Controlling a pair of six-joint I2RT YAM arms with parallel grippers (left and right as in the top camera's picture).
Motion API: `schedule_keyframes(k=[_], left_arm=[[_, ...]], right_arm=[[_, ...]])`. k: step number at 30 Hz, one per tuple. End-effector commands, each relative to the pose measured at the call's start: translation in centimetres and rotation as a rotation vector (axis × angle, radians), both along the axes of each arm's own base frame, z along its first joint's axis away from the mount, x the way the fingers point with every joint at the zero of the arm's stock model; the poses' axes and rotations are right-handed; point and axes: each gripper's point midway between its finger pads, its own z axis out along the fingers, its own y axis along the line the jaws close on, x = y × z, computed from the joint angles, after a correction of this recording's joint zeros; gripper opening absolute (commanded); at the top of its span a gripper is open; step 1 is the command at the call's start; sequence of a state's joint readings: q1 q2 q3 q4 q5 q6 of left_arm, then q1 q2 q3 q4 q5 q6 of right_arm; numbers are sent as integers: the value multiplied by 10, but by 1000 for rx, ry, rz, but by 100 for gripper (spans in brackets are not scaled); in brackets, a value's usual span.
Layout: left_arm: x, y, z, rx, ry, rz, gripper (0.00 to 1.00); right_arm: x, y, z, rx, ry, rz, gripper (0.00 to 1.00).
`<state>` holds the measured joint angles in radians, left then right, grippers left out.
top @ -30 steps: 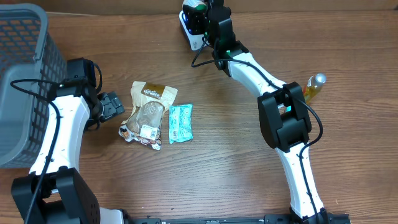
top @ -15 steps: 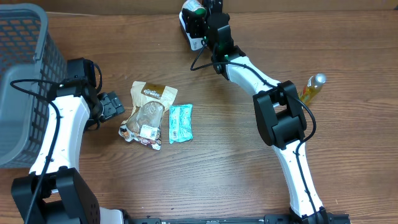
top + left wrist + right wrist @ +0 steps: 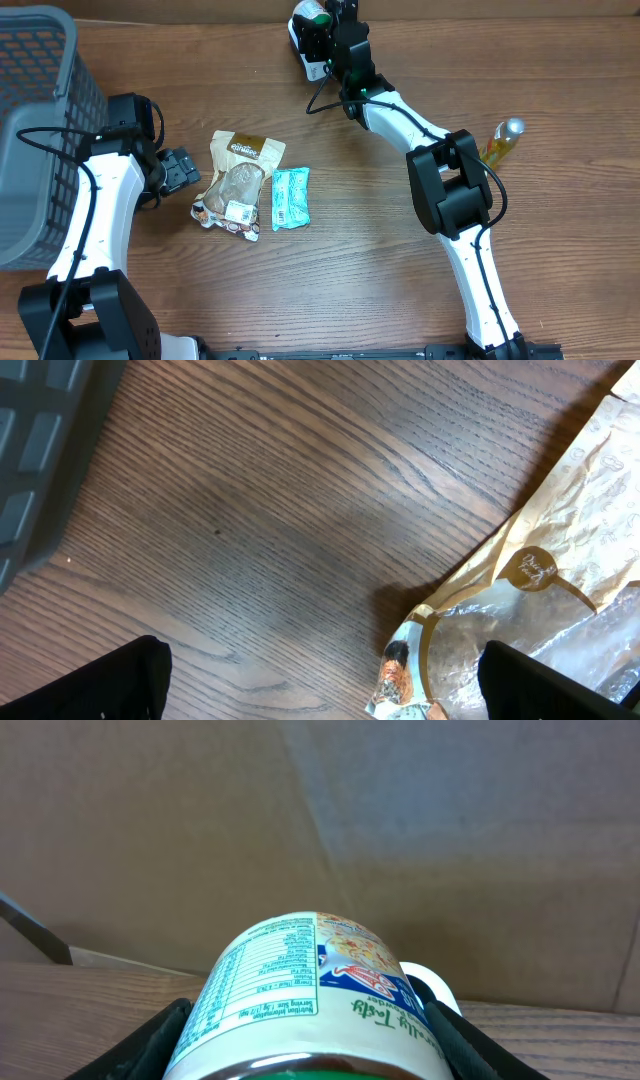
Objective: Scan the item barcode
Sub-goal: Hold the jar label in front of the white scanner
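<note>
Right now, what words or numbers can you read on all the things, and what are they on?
None can be read for sure.
Cup in the right tool: nutrition table and blue word, upside down, too blurred.
Brown pouch: top label and white sticker, too small; round emblem, curly script unreadable.
Teal packet: print too small.
</note>
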<state>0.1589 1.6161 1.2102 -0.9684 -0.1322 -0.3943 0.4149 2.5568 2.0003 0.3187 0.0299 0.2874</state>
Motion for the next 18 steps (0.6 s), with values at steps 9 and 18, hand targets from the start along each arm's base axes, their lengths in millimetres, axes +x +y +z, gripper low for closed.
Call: schedule_keyframes(k=[9, 18], left_arm=[[-1, 2, 5, 6, -18, 17, 100], [-1, 2, 5, 6, -18, 17, 99]], right_arm=[[4, 0, 14, 16, -53, -11, 38], [2, 0, 82, 92, -223, -10, 26]])
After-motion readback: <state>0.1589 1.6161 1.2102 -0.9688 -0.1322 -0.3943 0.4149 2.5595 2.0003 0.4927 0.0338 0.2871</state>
